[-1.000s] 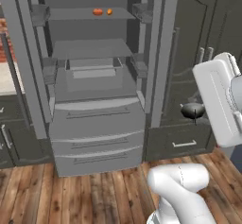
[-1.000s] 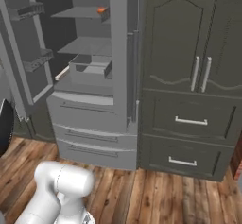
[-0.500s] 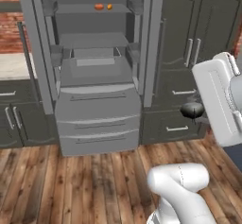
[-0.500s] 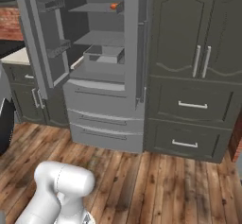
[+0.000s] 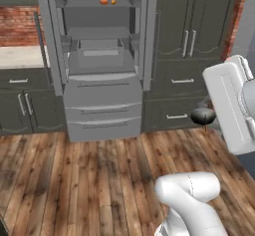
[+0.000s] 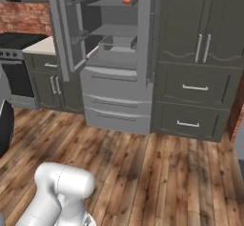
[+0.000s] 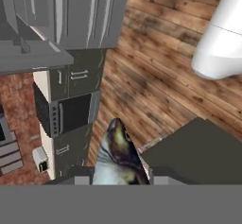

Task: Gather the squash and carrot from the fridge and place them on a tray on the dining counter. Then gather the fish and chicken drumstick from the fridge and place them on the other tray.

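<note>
Jaws first: in the hand view we see them closed part-way on the fish [image 7: 118,154], whose mottled dark-and-pale body rises between the two finger tips with its head pointing away from the camera. We judge this a firm carrying grip, jaws narrowed to the width of the body, not wide and not fully shut.

From largest to smallest, the fridge [image 5: 99,60] stands with its upper doors swung open, which leaves its shelves reachable for further picking. Its upper shelf [image 5: 99,5] carries two small orange-red items near the middle of its front edge; they are too small for us to name, though they may be produce. The lower drawers are shut. Dark cabinets [image 6: 202,58] stand to the right of the fridge, and wooden floor [image 5: 89,180] lies between them and the base.

We take the arm's posture as a transport pose: the fish is lifted well clear of the floor and apart from the fridge, so the base can drive toward the dining counter. In the left base view a small dark rounded shape [image 5: 203,115] beside the white forearm is likely the held fish, seen end-on.
</note>
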Robot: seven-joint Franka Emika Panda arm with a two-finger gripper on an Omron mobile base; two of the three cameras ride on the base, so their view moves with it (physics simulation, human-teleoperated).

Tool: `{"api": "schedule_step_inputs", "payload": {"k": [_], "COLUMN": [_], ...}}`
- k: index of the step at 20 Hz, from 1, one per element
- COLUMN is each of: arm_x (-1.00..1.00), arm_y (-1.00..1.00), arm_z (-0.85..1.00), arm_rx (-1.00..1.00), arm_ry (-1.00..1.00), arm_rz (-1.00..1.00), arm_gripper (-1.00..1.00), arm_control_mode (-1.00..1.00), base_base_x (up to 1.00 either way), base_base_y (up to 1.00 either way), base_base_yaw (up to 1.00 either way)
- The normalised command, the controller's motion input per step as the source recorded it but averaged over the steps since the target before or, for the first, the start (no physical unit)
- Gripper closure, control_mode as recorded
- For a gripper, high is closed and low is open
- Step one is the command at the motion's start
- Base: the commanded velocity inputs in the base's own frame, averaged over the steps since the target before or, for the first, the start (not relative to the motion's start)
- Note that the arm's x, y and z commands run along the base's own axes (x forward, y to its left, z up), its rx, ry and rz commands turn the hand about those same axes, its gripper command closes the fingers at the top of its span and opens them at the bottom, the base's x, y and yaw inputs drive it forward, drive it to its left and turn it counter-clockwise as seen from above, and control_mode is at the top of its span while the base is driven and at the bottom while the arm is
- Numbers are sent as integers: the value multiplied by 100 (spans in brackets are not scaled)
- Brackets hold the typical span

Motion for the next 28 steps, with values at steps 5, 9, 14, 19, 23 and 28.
{"api": "schedule_step_inputs", "payload": {"k": [5, 9, 14, 19, 23, 28], "arm_x": [0, 0, 0, 0, 0, 0], "arm_y": [0, 0, 0, 0, 0, 0], "arm_z": [0, 0, 0, 0, 0, 0], "arm_rx": [0, 0, 0, 0, 0, 0], "arm_ry": [0, 0, 0, 0, 0, 0], "arm_rz": [0, 0, 0, 0, 0, 0], "arm_gripper": [100, 100, 100, 100, 100, 100], "arm_control_mode": [100, 100, 100, 100, 100, 100], "base_base_x": [-94, -63, -35, -45, -63, -61], "base_base_y": [21, 38, 60, 77, 82, 82], "base_base_yaw": [0, 0, 2, 5, 6, 5]}}
